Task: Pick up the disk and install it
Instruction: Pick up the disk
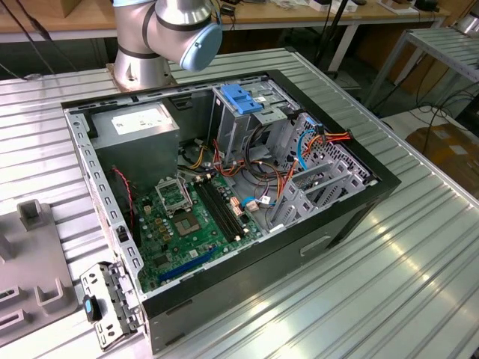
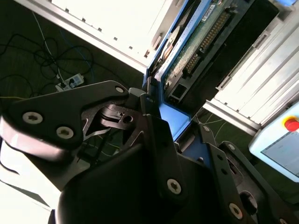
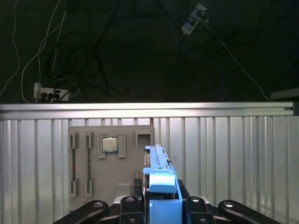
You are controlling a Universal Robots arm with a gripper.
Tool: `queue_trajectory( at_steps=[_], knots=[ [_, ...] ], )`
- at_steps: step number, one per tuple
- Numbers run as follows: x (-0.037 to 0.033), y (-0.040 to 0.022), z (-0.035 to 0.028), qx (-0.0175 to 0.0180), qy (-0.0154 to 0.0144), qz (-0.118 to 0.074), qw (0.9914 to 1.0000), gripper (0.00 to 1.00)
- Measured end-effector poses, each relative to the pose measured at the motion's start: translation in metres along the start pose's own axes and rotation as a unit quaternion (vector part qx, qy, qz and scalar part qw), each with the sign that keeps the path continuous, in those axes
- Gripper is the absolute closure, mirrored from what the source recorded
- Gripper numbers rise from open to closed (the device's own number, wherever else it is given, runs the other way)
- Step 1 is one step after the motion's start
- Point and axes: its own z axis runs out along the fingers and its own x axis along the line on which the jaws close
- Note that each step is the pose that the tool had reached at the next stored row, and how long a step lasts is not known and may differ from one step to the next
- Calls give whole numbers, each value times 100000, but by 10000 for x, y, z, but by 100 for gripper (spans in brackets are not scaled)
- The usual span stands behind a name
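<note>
The black gripper (image 3: 161,192) seems clamped (edge-on, so contact is hard to judge) on the blue-framed dark metal hard disk (image 3: 156,158), held over the ribbed aluminium table (image 3: 233,158). The disk is probably stiff, weighty and shock-sensitive, so it is best held by the frame sides. The open black computer case (image 1: 239,295) sits mid-frame in the exterior view.

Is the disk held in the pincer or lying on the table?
Held. Both wrist views show the disk clamped by its blue frame in the pincer, edge-on above the ribbed table.
</note>
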Motion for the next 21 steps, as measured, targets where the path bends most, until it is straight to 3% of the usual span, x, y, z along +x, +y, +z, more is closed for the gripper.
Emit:
queue_trajectory(
  at_steps=[6, 18, 21],
  knots=[
    [-4, 2, -73, 2, -6, 3, 100000, 63],
    [-4, 1, -74, -1, -36, 4, 100000, 63],
    [-3, -24, -74, -3, -36, -5, 100000, 63]
  ],
)
